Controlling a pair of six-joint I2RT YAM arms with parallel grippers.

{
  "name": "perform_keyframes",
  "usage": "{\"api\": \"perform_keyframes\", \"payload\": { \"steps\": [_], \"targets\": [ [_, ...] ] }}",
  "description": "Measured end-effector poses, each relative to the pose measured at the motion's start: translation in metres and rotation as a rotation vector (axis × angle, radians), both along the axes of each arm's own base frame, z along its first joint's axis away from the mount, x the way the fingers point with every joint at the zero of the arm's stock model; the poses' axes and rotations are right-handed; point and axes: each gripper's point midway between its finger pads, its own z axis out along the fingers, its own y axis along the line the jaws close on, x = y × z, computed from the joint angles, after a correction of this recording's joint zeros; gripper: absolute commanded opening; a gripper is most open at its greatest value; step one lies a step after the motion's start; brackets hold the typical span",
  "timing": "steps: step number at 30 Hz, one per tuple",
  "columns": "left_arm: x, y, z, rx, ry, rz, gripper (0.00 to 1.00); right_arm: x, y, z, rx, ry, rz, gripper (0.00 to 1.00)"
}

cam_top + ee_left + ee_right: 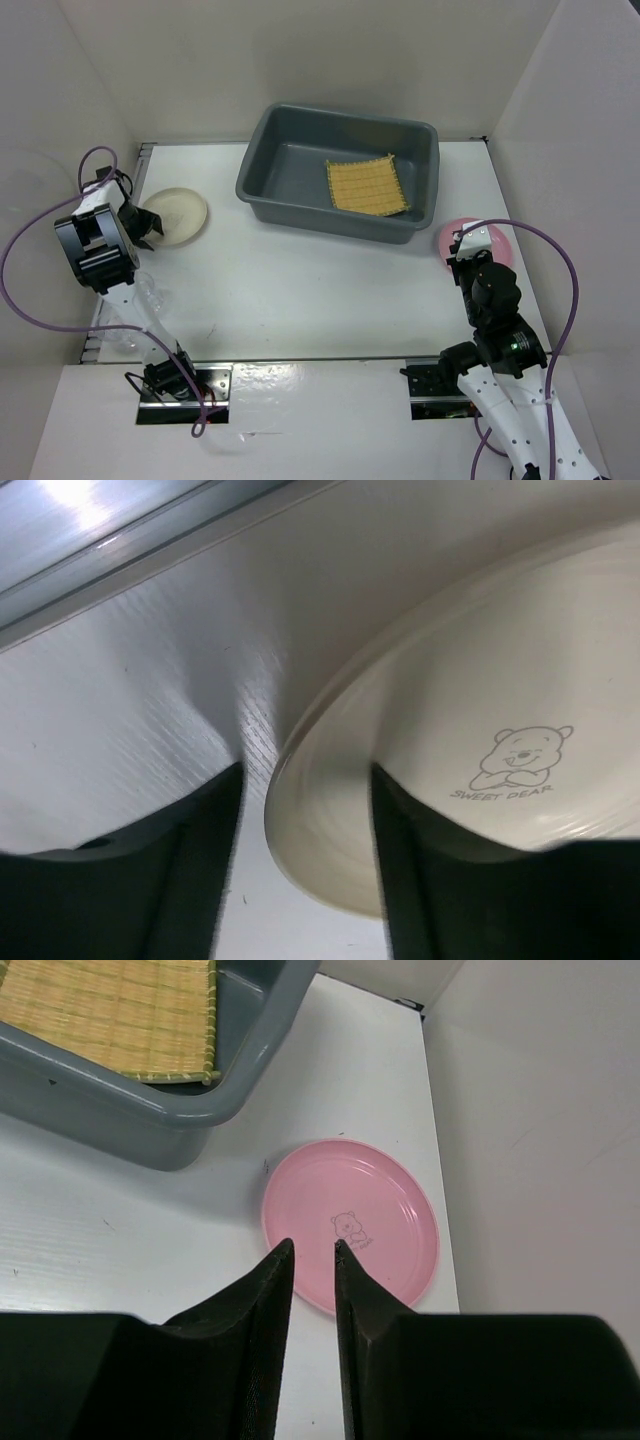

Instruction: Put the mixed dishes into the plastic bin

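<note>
While the bamboo mat (367, 186) lies in the grey bin (258, 185), neither plate does. The left gripper (307, 780), spread, straddles the rim of the cream plate (480, 660). The right gripper (312, 1248), barely parted and empty, hovers above the pink plate (375, 1195).

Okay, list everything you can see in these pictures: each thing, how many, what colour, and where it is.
plastic bin: one, dark grey, far middle of the table.
woven mat: one, yellow, inside the bin, towards its right side.
cream plate: one, cream, flat on the table left of the bin.
pink plate: one, pink, flat on the table right of the bin.
clear glass-like shapes: perhaps two, clear, beside the left arm; too faint to be sure.
table: one, white.
cables: two, purple, one looping off each arm.
left end effector: one, black, open, one finger on each side of the cream plate's rim.
right end effector: one, black, over the pink plate's near edge, narrow gap, holding nothing.
</note>
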Motion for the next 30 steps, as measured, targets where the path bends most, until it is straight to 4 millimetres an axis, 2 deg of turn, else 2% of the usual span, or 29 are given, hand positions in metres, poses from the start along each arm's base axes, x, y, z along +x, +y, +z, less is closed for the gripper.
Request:
{"api": "perform_keyframes", "payload": {
  "steps": [1,2,3,4,8,10,12,15,18,21,23,24,25,26,28,30],
  "targets": [
    [0.001,-0.001,0.000,-0.003,-0.003,-0.009,0.33,0.000,0.000,0.000,0.000,0.000,0.000,0.28],
    [0.001,-0.001,0.000,-0.004,-0.006,-0.017,0.19,0.000,0.000,0.000,0.000,0.000,0.000,0.28],
    [0.002,-0.002,0.000,-0.009,-0.008,-0.019,0.06,0.000,0.000,0.000,0.000,0.000,0.000,0.28],
    [0.005,-0.004,0.005,-0.020,-0.023,-0.023,0.00,0.000,0.000,0.000,0.001,0.000,0.000,0.28],
    [0.033,0.002,0.033,0.012,-0.118,-0.036,0.00,0.000,0.000,0.000,0.001,0.000,0.000,0.28],
    [0.053,0.005,0.060,0.048,-0.177,-0.038,0.00,0.000,0.000,0.000,0.001,0.000,0.000,0.28],
    [0.078,0.006,0.093,0.079,-0.274,-0.042,0.00,0.000,0.000,0.000,0.001,0.000,0.000,0.28],
    [0.121,-0.008,0.161,0.132,-0.476,-0.080,0.00,0.000,0.000,0.000,0.000,0.000,0.000,0.28],
    [0.162,-0.058,0.243,0.169,-0.689,-0.177,0.00,0.000,0.000,0.000,0.000,0.001,0.000,0.28],
    [0.189,-0.145,0.321,0.138,-0.894,-0.342,0.00,0.000,0.000,0.000,0.001,0.000,0.000,0.28],
    [0.210,-0.213,0.371,0.090,-1.081,-0.477,0.00,0.000,0.000,0.000,0.001,0.000,0.000,0.28],
    [0.216,-0.247,0.386,0.052,-1.163,-0.543,0.00,0.000,0.000,0.000,0.001,-0.001,-0.001,0.28],
    [0.217,-0.277,0.386,0.002,-1.193,-0.604,0.00,0.000,0.000,0.000,0.001,-0.001,-0.001,0.28],
    [0.214,-0.308,0.376,-0.046,-1.179,-0.662,0.00,0.000,0.000,0.000,0.001,-0.001,-0.002,0.28],
    [0.212,-0.356,0.336,-0.110,-1.095,-0.734,0.00,0.000,-0.001,0.001,0.000,-0.003,-0.005,0.28],
    [0.212,-0.395,0.295,-0.161,-1.023,-0.791,0.00,0.000,-0.002,0.001,0.000,-0.004,-0.009,0.28]
  ]
}}
